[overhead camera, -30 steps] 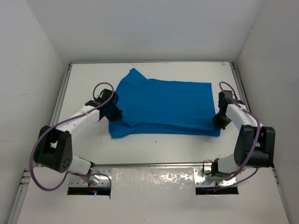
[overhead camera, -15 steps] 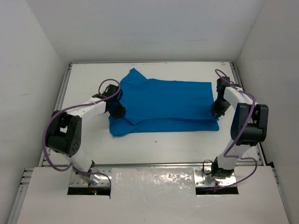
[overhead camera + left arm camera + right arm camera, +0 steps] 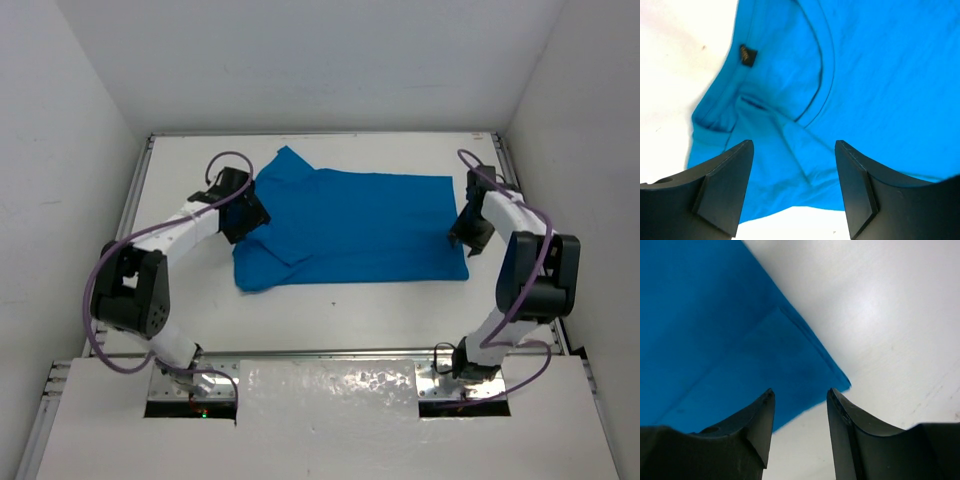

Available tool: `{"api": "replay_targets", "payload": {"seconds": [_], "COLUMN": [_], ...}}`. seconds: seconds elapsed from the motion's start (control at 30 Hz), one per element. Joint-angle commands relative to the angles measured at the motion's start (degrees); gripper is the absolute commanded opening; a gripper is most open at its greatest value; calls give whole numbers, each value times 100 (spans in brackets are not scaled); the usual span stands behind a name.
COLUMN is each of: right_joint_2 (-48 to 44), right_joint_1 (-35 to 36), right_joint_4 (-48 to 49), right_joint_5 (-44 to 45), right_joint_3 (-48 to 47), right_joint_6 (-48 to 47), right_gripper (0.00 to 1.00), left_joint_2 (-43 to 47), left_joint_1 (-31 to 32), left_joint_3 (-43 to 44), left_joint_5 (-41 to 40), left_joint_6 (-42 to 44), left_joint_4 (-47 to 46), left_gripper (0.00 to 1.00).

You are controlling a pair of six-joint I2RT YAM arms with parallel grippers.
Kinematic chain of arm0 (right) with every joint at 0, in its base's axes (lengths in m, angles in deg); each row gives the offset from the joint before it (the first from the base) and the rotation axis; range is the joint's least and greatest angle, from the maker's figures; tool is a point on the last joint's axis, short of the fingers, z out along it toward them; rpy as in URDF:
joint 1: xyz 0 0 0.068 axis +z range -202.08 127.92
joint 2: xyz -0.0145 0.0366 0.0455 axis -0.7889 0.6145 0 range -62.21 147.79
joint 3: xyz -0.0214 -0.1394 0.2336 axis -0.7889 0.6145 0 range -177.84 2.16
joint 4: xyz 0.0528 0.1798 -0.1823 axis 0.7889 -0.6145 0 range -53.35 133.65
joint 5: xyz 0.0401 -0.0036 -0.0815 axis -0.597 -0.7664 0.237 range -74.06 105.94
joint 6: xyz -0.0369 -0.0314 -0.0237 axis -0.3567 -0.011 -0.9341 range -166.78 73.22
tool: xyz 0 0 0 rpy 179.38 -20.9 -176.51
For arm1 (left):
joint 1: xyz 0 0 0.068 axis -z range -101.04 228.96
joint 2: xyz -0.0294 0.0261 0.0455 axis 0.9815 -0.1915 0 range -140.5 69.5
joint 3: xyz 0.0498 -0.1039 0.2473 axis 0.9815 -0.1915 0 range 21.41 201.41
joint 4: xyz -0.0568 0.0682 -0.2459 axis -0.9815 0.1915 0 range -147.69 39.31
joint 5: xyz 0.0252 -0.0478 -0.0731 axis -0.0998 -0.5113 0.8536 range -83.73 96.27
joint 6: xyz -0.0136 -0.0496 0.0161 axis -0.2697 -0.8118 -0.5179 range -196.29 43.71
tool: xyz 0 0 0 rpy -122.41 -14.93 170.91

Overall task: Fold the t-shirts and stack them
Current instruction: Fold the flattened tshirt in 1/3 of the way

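1 blue t-shirt [image 3: 355,225], collar tag [image 3: 747,55] visible only from left wrist

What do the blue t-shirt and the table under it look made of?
The t-shirt looks like soft matte knit cloth, probably cotton: it creases and has a stitched collar band. The table looks like hard, smooth white board, perhaps laminate or paint: faint sheen, small scuffs.

The t-shirt [image 3: 350,225] lies spread across the middle of the table [image 3: 330,315], collar end to the left, hem to the right, one sleeve pointing toward the far side. The left gripper [image 3: 245,213] hangs over the collar end; the right gripper [image 3: 463,240] hangs over the hem's near corner, well apart from the other.
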Motion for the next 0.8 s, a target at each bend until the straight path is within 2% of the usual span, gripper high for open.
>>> {"api": "replay_targets", "payload": {"seconds": [0.0,0.17,0.33,0.67,0.77], "right_joint_2": [-519,-687,-687,-581,-896], "right_joint_1": [-18,-36,-185,-299,-308], "right_joint_4": [232,487,716,628,646], "right_joint_5": [-255,-282,-308,-238,-325], "right_joint_3": [652,1276,1733,1857,1787], "right_joint_6": [-89,34,227,149,-9], "right_gripper": [46,44,41,41,40], "left_joint_2": [631,1037,1090,748,528], "left_joint_1": [-52,-35,-17,-17,1], "left_joint_3": [-555,-1313,-1551,-1236,-771], "left_joint_5": [135,276,250,171,294], "left_joint_6": [81,-33,-139,-34,283], "left_joint_4": [208,-2,-354,-485,-452], "left_gripper": [64,61,60,57,54]}}
